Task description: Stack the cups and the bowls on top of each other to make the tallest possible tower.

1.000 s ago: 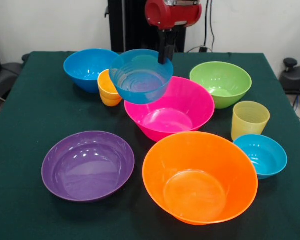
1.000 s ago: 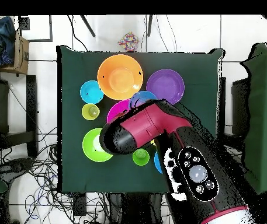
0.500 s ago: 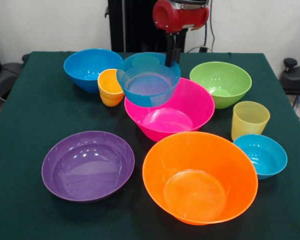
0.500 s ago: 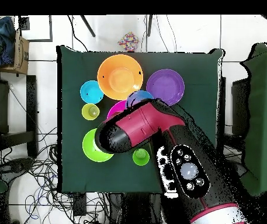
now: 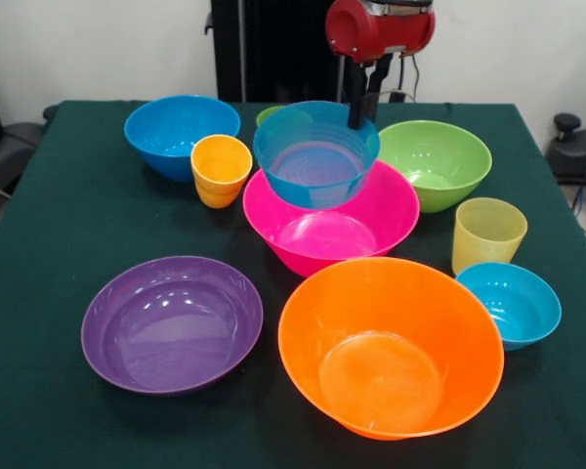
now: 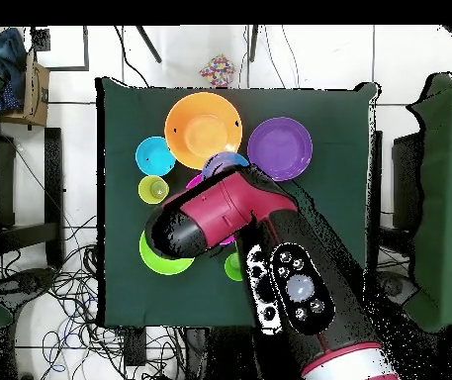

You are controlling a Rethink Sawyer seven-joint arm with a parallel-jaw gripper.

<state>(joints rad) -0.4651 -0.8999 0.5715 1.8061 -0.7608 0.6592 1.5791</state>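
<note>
A: What has moved?
B: The carried blue bowl [image 5: 315,152] has shifted rightward, now above the pink bowl's [image 5: 391,210] near half.
A: The gripper [image 5: 367,107]?
B: Jaws closed on the bowl's far-right rim; release lies straight down.

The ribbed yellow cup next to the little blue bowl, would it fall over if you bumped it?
Probably. The ribbed yellow cup stands upright, taller than the small blue bowl, so a push near its rim could tip it. It looks like thin plastic, so likely light. Its ribs may help grip.

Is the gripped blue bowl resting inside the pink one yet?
Not yet: blue bowl, in gripper, still hangs above pink bowl.
</note>
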